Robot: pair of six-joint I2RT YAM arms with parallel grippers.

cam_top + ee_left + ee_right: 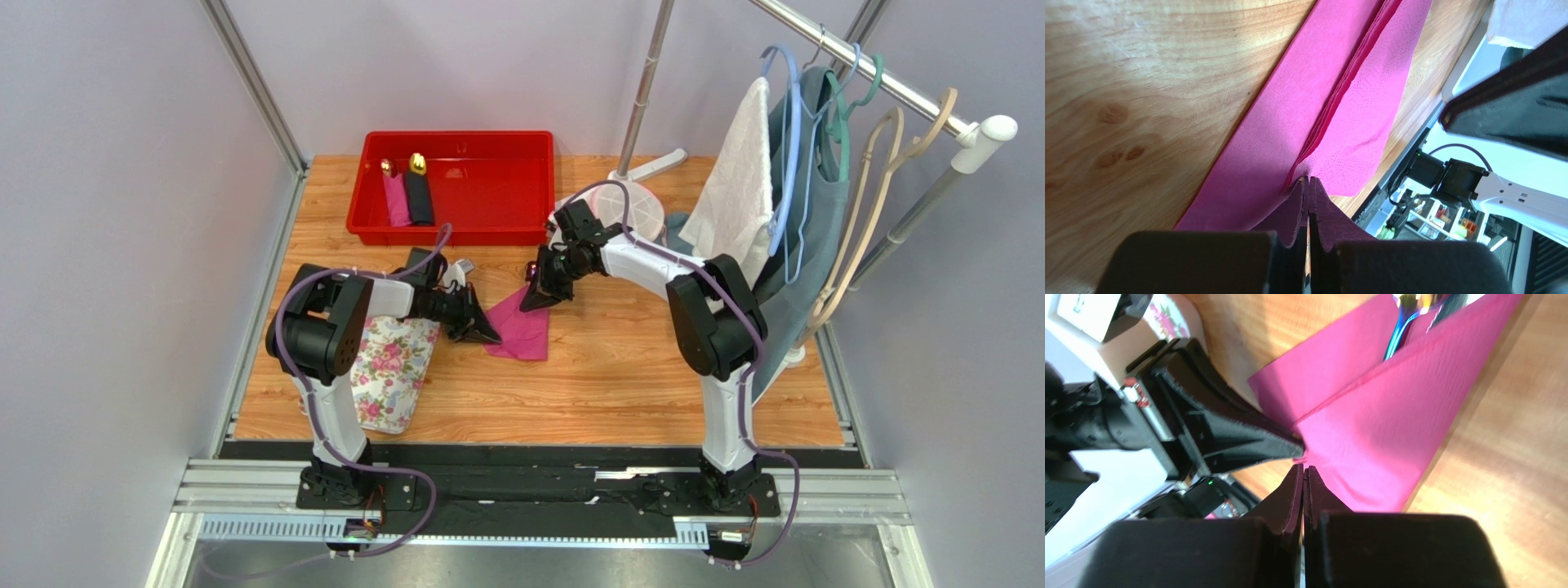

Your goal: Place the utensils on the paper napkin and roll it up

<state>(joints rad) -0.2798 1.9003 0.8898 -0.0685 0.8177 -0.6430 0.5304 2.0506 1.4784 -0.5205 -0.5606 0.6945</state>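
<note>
In front of the red bin (368, 211), on the wood table (613, 368), top view: the pink napkin (525, 333) lies near the bin's front right corner, partly folded. The left gripper (488, 331) comes in low from the side of the bin's left end and its tip meets the napkin's edge. The right gripper (537, 301) reaches down from the bin's right end and hovers above the napkin. A flowered cloth (393, 368) lies further out from the bin's left end. Inside the bin, a pink roll (396, 199) and a black roll (420, 194) stand side by side.

Left wrist view: jaws clenched, no gap. The napkin's creases rise to the tips, so we take the paper as pinched there.

Right wrist view: jaws pressed together, tips in the air above the napkin, some way from the left gripper's tip. The utensils (1400, 332) show as thin blue-purple metal under the raised fold, mostly hidden.
</note>
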